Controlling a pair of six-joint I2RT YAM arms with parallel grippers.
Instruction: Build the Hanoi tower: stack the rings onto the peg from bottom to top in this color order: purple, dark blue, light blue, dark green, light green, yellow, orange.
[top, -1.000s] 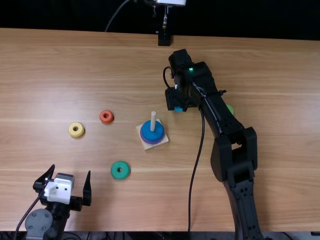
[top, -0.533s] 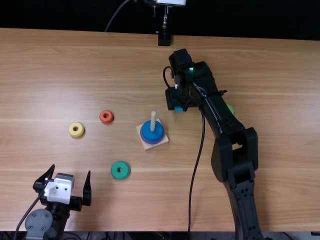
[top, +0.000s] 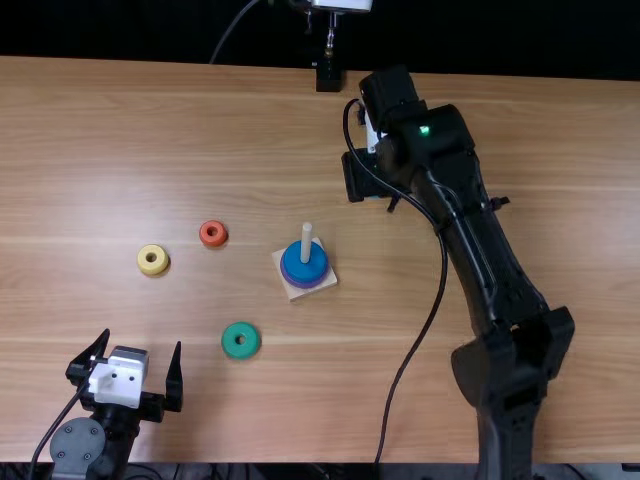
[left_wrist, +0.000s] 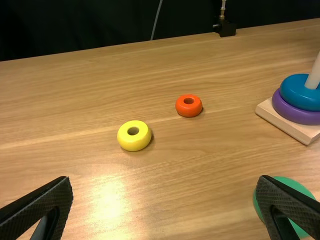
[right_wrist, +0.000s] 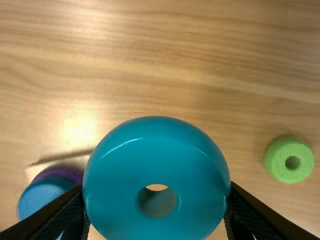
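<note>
In the top view my right gripper (top: 372, 176) is over the table behind and right of the peg base (top: 308, 290). The right wrist view has that gripper (right_wrist: 156, 200) shut on the light blue ring (right_wrist: 155, 130), held above the table. On the peg (top: 306, 240) sit the purple ring (top: 304, 284) and, on top of it, the dark blue ring (top: 296, 266). My left gripper (top: 130, 362) stands open at the front left; in the left wrist view the same gripper (left_wrist: 165, 205) has nothing between its fingers. The light green ring (right_wrist: 289, 160) lies on the table.
Left of the peg base lie the orange ring (top: 213, 234) and the yellow ring (top: 153, 260). The dark green ring (top: 241, 341) lies in front of the base, toward the left. A black cable hangs beside the right arm.
My right gripper has risen off the table with the light blue ring, and its arm has shifted to the right. The left arm and the rings on the peg have stayed put.
</note>
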